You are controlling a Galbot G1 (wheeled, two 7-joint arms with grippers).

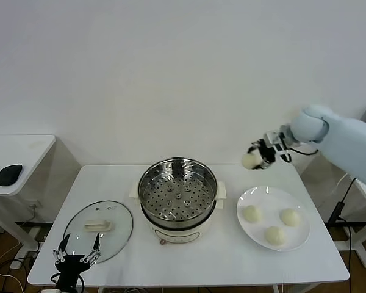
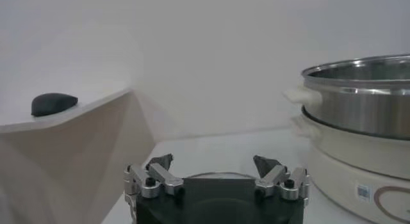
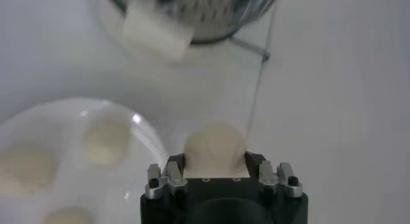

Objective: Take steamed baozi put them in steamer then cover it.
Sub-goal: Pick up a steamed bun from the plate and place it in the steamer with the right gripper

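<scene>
My right gripper (image 1: 254,160) is raised above the table's back right, shut on one cream-white baozi (image 1: 250,160); in the right wrist view that baozi (image 3: 214,148) fills the gap between the fingers. Three more baozi (image 1: 252,213) lie on the white plate (image 1: 250,229) below. The steel steamer (image 1: 177,189) stands uncovered at the table's middle, its perforated tray bare. The glass cover (image 1: 99,230) with its cream handle lies flat at the front left. My left gripper (image 1: 78,253) hangs open over the cover's near edge, nothing between its fingers.
A side table (image 1: 24,146) with a black mouse (image 1: 10,174) stands to the left. The steamer's cream handle (image 1: 221,190) juts toward the plate. The white wall runs behind the table.
</scene>
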